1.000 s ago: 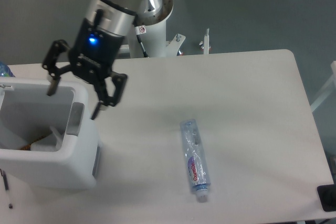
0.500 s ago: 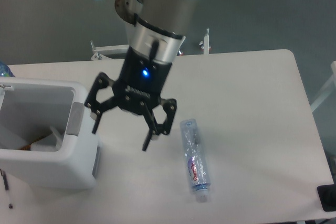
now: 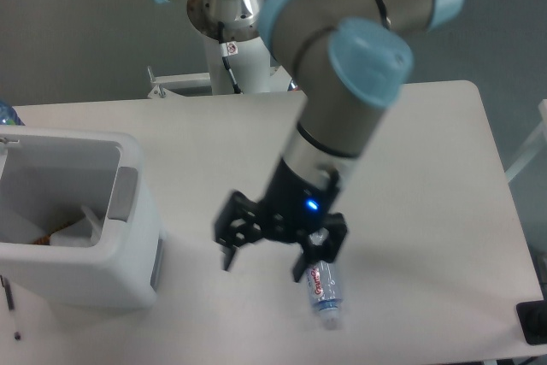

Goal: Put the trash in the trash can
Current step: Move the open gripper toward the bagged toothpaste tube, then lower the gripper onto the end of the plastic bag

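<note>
Black two-finger gripper [image 3: 262, 264] hanging wide open high above the white table [image 3: 427, 168].

The grey robot arm with light blue joint caps [image 3: 342, 91] is reaching down from the far side of the table, and its gripper is spreading its two fingers [image 3: 228, 254] well apart, holding nothing between them. The flattened clear plastic bottle with a purple-red label [image 3: 323, 288] is lying flat on the table near the front edge; the right finger is covering its upper part, so only the lower part with the cap is showing. The large white rectangular plastic bin [image 3: 73, 220] is standing at the left end of the table, well apart from the bottle. Inside it a crumpled white wrapper [image 3: 77, 226] is lying at the bottom, together with something brownish that I cannot identify.
</note>
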